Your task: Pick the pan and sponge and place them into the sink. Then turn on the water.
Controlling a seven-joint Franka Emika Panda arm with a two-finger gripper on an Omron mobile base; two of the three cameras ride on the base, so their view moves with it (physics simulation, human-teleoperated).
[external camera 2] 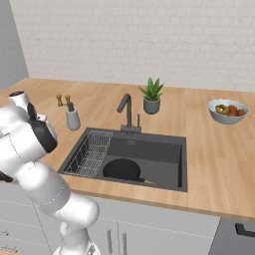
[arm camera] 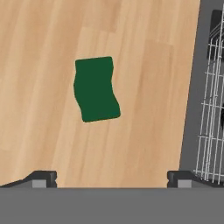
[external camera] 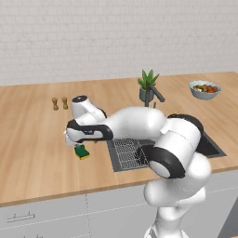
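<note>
End effector [arm camera: 109, 179] released, jaws wide, poised above table [arm camera: 39, 52]; sponge [arm camera: 95, 89] flat on table directly ahead, between the fingertips' line; pan [external camera 2: 122, 170] already in sink [external camera 2: 159, 152]; wire rack [arm camera: 212, 109] just beside; risk: skewed descent nudging sponge aside, or a fingertip catching the sink's edge.

Glossy white rounded arm [external camera: 139, 123], black joint bands; dark finger tips [arm camera: 43, 178]
</note>
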